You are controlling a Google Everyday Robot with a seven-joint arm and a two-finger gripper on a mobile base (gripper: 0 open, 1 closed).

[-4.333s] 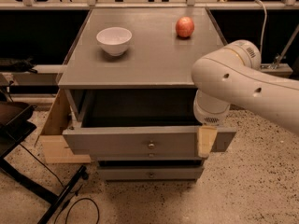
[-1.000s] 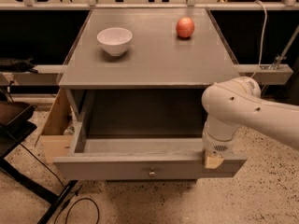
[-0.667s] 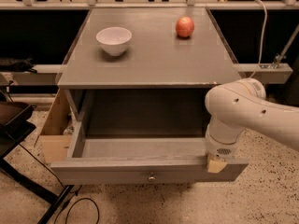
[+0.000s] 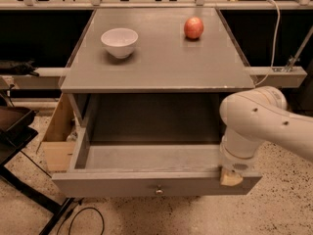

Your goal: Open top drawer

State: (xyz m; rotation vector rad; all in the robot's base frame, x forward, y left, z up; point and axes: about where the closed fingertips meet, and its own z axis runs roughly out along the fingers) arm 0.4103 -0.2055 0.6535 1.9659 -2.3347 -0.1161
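Since the top drawer (image 4: 112, 185) already stands pulled far out under the tabletop (image 4: 161, 67), you seem nearly done, with the gripper (image 4: 231, 177) at its front right rim, wide or narrow I cannot tell.

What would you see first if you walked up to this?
The big white robot arm on the right, with its hand down at the front right corner of the top drawer, which stands wide open. Behind, on the grey cabinet top, sit a white bowl on the left and a red apple on the right.
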